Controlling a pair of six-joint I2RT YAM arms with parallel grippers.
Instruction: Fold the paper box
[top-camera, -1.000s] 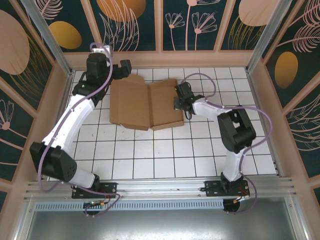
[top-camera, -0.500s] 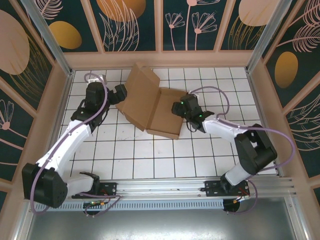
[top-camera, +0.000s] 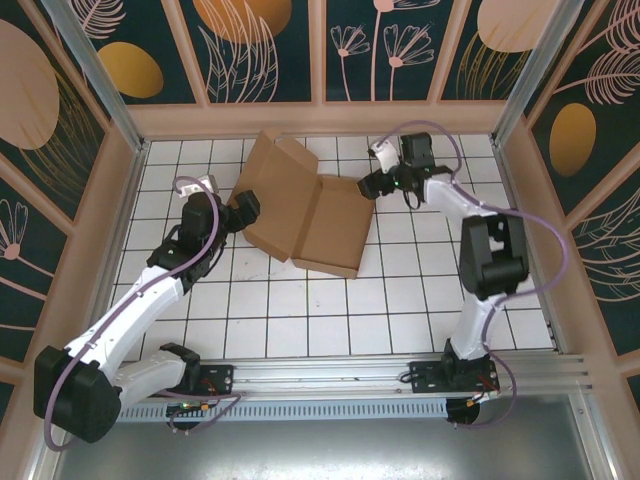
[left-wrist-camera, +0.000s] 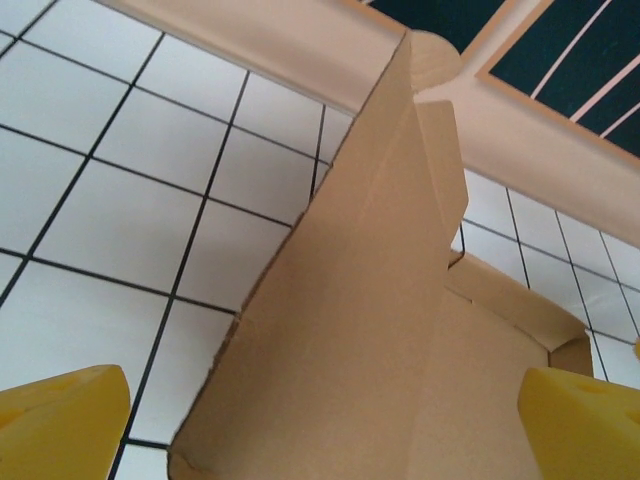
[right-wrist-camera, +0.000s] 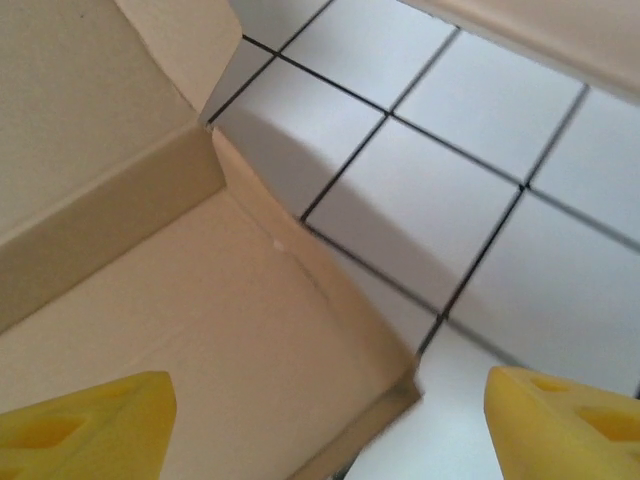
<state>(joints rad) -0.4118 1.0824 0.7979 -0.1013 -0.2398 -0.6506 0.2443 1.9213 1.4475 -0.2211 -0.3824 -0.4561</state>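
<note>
The paper box (top-camera: 320, 225) lies unfolded and turned at an angle on the white tiles, its left panel tilted up off the floor. My left gripper (top-camera: 245, 207) is at the box's left corner, open. In the left wrist view the raised panel (left-wrist-camera: 380, 330) rises between my wide-apart yellow fingers (left-wrist-camera: 60, 425), whose gripper (left-wrist-camera: 325, 430) holds nothing. My right gripper (top-camera: 370, 186) hovers open at the box's back right corner. In the right wrist view that corner (right-wrist-camera: 150, 330) lies below the gripper (right-wrist-camera: 325, 425), with a low side flap standing at the left.
A wooden rail (top-camera: 320, 120) runs along the back, just behind the box's raised panel. Wooden side walls (top-camera: 520, 220) close in the tiled floor (top-camera: 300, 310). The metal frame (top-camera: 330, 375) with both arm bases spans the near edge.
The right gripper has opened, left the box's right edge and swung to its back right corner. The box has turned, its left panel lifting. The left gripper has drawn nearer along the box's left side.
</note>
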